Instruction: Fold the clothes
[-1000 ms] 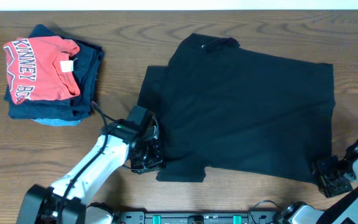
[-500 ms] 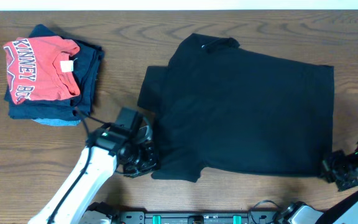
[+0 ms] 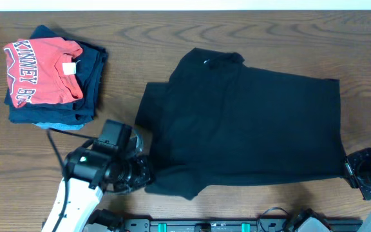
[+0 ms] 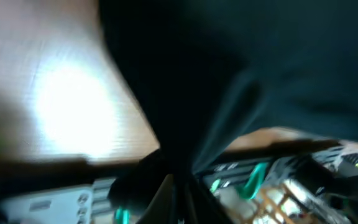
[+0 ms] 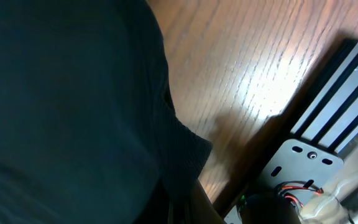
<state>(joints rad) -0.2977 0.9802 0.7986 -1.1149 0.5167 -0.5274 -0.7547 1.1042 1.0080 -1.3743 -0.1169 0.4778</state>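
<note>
The clothes are one large black garment (image 3: 250,122) spread on the wooden table (image 3: 76,142) with its near edge lifted. My left gripper (image 3: 145,178) is shut on its near left corner, raised above the table near its front edge. In the blurred left wrist view the black fabric (image 4: 229,56) gathers into a fold that runs down into the left gripper (image 4: 180,208). At the near right corner my right gripper (image 3: 351,169) is shut on the hem. The right wrist view has the cloth (image 5: 61,93) drawn into the right gripper (image 5: 182,208), its jaws together.
A stack of folded garments sits at the back left, with a red T-shirt (image 3: 40,67) with white lettering on top of navy pieces (image 3: 92,77). The stand's black rail (image 3: 205,225) runs along the front edge. A metal bracket (image 5: 328,143) shows beside the right gripper.
The right gripper has shut on the near right corner. Both grippers have risen, the left one also moving leftward, dragging the black garment nearer and slightly left.
</note>
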